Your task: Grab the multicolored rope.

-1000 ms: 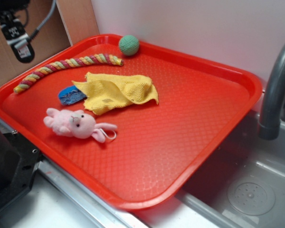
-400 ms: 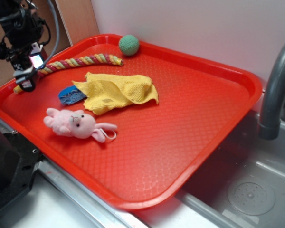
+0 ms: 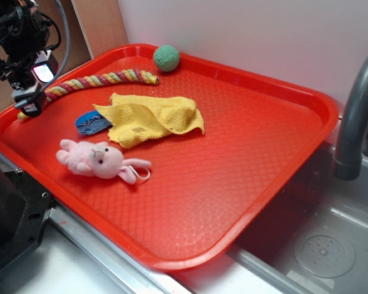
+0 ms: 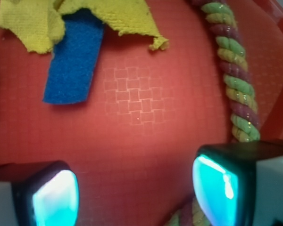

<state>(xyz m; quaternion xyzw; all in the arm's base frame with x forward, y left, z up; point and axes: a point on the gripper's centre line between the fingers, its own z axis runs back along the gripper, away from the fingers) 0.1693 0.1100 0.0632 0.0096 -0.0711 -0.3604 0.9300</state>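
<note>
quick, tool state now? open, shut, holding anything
Tool: open, holding nothing; the yellow, pink and green twisted cotton rope runs under its right finger, not between the pads.

On the tray point(image 3: 282, 159), the rope point(image 3: 104, 79) lies along the far left edge, with the ball point(image 3: 166, 58) just beyond its right end at the back rim. In front of the rope lies the cloth point(image 3: 153, 117), overlapping a flat pad point(image 3: 92, 123) at its left; the plush toy point(image 3: 98, 159) lies nearer still. The gripper point(image 3: 29, 101) hangs over the rope's left end, and the faucet point(image 3: 356, 116) stands right of the tray above the sink point(image 3: 319, 245).
</note>
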